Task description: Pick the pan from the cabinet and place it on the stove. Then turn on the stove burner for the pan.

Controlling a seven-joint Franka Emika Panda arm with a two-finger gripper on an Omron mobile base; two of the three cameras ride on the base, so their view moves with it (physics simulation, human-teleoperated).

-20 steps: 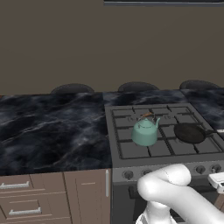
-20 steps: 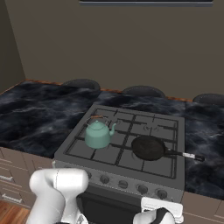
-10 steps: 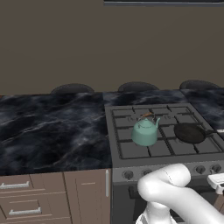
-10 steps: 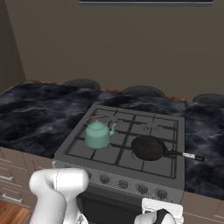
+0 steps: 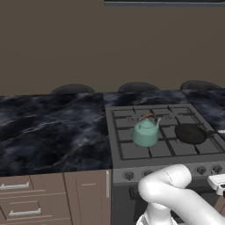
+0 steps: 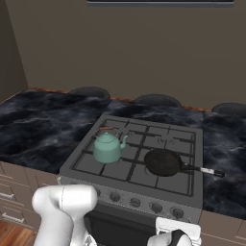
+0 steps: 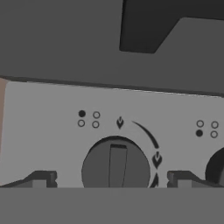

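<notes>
Stove (image 6: 139,161) work is what remains: the pan (image 6: 164,162) already rests on the range's front right grate, so the step in hand is judged to be lighting its burner. The gripper (image 7: 111,178) hangs low in front of the control panel, its jaws spread wide and empty, one fingertip showing either side of a round knob (image 7: 116,165) in the hand view. That knob's ridge stands nearly upright under a small flame mark, which suggests it is not yet turned. The next move seems to call for easing forward until the fingers bracket the ridge, closing on it and twisting along the curved arrow beside it. Four dots above the knob have the upper left one filled; whether that marks the pan's burner cannot be settled from here, so picking the wrong knob is the risk.

The pan is round, shallow and black, its long thin handle pointing right towards the dark marble counter (image 6: 38,127). A teal kettle (image 6: 108,147) sits on the grate to its left, apart from it.
</notes>
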